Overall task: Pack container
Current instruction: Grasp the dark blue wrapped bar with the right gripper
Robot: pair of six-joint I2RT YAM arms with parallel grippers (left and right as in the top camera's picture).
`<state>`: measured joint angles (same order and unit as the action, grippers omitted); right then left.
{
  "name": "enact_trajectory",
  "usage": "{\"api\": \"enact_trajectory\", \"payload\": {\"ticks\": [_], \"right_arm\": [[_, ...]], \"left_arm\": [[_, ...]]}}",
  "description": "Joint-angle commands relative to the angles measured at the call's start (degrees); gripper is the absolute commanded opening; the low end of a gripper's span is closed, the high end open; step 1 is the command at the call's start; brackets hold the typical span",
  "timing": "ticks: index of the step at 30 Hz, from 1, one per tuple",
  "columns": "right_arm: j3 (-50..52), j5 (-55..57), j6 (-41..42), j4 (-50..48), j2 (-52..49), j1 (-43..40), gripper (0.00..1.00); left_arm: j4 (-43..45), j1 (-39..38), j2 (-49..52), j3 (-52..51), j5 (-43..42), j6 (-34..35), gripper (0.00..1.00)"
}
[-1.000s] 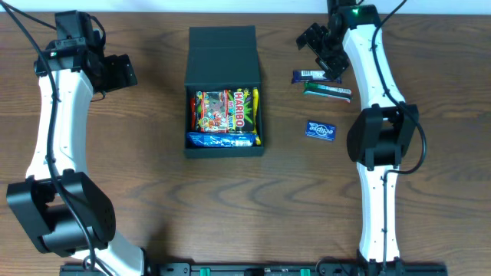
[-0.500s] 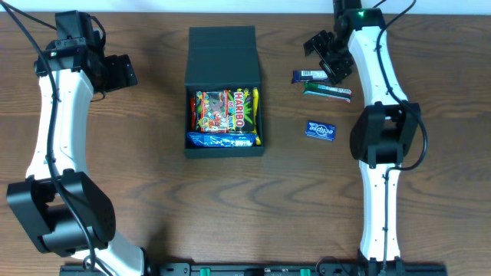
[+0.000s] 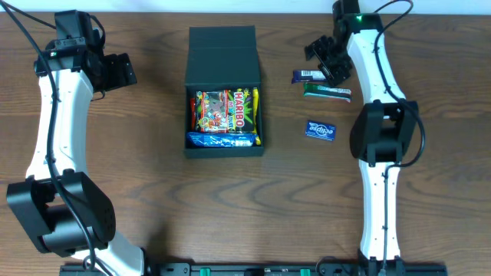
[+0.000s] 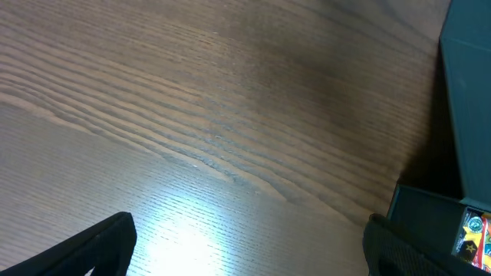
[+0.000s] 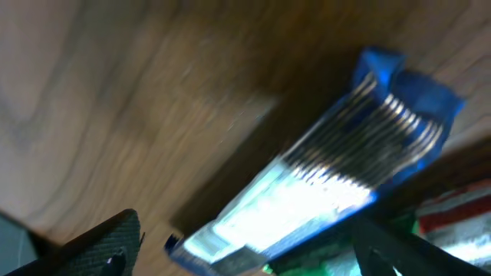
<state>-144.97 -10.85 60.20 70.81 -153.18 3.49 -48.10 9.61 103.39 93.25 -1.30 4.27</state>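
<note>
My right gripper [image 3: 328,63] has dropped toward five o'clock over the blue bar [image 3: 306,75], jaws wide and empty, so a pick for the container [image 3: 223,46] looks imminent.

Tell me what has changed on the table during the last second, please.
The right gripper has moved closer to the blue bar packet, open and holding nothing. The left gripper, the container and the green packet stayed as they were.

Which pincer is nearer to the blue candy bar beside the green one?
Right. The right pincer hovers close over the blue candy bar; the left pincer is far away, beyond the container's other side.
</note>
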Motion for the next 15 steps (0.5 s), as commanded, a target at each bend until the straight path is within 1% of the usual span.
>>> {"api": "enact_trajectory", "payload": {"ticks": [1, 3, 4, 7, 11, 15], "right_arm": [[0.5, -1.2, 1.1, -0.3, -1.8, -1.0, 0.84], [0.5, -1.6, 1.1, -0.7, -2.2, -1.2, 0.8], [0.5, -1.7, 1.1, -0.8, -2.5, -1.2, 0.77], [0.5, -1.6, 1.1, -0.8, -2.7, -1.4, 0.6], [0.5, -1.6, 1.0, -0.8, -2.7, -1.8, 0.42], [0.5, -1.6, 1.0, -0.8, -2.7, -2.1, 0.38]], "left_arm": [[0.0, 0.1, 0.4, 0.6, 0.3, 0.0, 0.95], [0.0, 0.1, 0.4, 0.6, 0.3, 0.0, 0.95], [0.0, 0.1, 0.4, 0.6, 0.3, 0.0, 0.95], [0.1, 0.1, 0.4, 0.6, 0.3, 0.0, 0.95], [0.4, 0.1, 0.4, 0.6, 0.3, 0.0, 0.95], [0.5, 0.1, 0.4, 0.6, 0.3, 0.0, 0.95]]}}
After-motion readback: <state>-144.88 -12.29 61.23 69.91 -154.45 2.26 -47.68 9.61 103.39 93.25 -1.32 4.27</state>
